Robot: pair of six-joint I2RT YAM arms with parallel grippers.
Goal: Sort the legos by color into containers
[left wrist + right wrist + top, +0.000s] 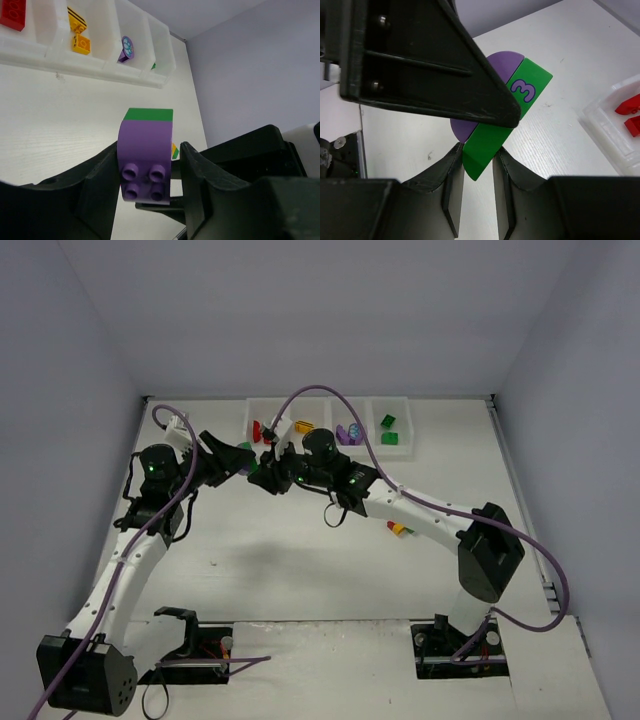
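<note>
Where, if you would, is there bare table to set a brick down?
Free: the table between the left arm and right arm, and right of the bins. Crowded: before the bins, where the left fingers and right fingers are at the clump, and around the loose bricks.

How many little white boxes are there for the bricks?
4, joined in a row far across the table. Left to right: bin with red bricks, bin with yellow bricks, bin with purple bricks, bin with green bricks. None seems hidden.

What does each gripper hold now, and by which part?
Only the right gripper holds a purple-and-green clump. The left gripper is open around the purple half; the right gripper clamps the green half at its lower end.
</note>
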